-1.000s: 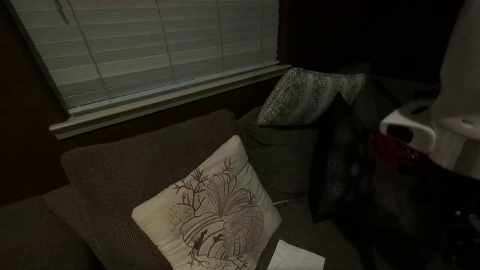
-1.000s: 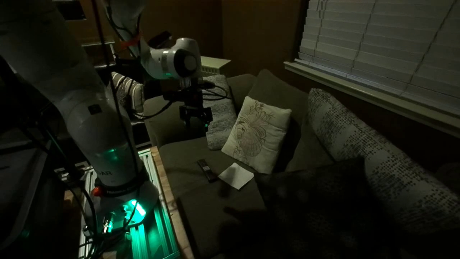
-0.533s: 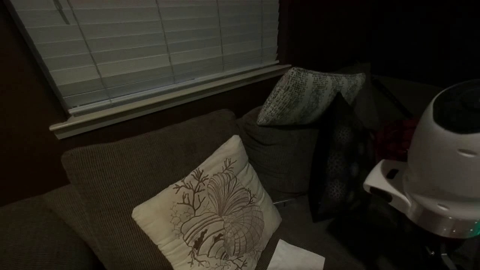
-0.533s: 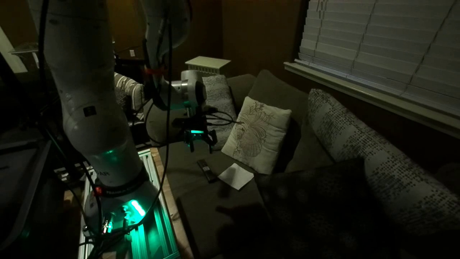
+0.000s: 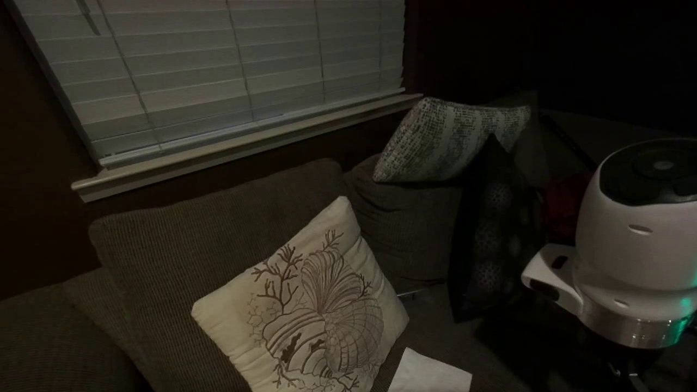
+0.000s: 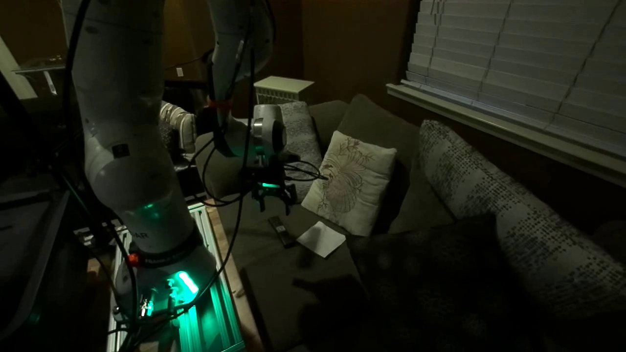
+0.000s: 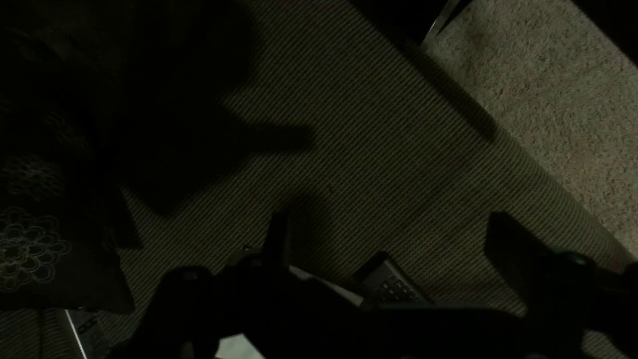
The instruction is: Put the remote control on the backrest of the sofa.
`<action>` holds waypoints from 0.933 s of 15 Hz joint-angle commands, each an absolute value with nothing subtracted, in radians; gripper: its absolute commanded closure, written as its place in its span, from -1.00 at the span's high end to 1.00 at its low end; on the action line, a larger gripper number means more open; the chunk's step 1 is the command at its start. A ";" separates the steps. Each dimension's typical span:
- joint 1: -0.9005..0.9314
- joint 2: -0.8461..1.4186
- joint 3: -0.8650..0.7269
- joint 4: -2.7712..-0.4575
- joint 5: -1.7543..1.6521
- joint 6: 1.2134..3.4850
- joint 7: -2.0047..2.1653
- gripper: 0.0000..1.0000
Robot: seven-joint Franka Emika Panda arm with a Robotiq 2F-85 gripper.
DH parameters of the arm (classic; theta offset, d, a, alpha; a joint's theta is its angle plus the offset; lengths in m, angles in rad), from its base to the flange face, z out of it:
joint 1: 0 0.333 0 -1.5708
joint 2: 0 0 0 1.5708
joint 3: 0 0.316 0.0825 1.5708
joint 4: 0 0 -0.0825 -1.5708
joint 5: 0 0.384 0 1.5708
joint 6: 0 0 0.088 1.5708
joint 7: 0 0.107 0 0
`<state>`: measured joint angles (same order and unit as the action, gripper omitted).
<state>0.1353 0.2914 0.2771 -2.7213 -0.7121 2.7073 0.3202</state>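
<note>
Spread wide and holding nothing, the gripper (image 6: 274,208) hung over the seat (image 6: 271,269), its fingers (image 7: 511,244) pointing down. From where I stood, the remote (image 6: 281,232) lay on that seat, lower than the gripper and seemingly almost beneath it, one end close to a corner of the paper (image 6: 321,239); whether the two touched I couldn't say, nor how much air was left under the fingers.

The wrist view set the remote between the two fingers from side to side, but low down, partly hidden behind the gripper's dark body, and there its long axis ran aslant to the line along which the fingers would close. That slant, I thought, was what the coming move turned on. Pinched as things stood, the remote would likely be caught across its corners and swivel; a turn of the gripper, putting one finger along each long side, seemed wise before going down.

In both exterior views the backrest (image 5: 212,234) rose behind the cream pillow (image 5: 310,305). With the remote on the seat, I took this for the reach before the grasp, lift and placing to come. In so dim a light, the dark remote looked easy to misjudge.
</note>
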 commanded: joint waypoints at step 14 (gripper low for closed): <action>0.251 0.873 0.173 -2.235 -1.013 2.805 0.247 1.00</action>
<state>0.2515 0.8747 0.1733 -2.2333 -1.0127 2.8050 0.2461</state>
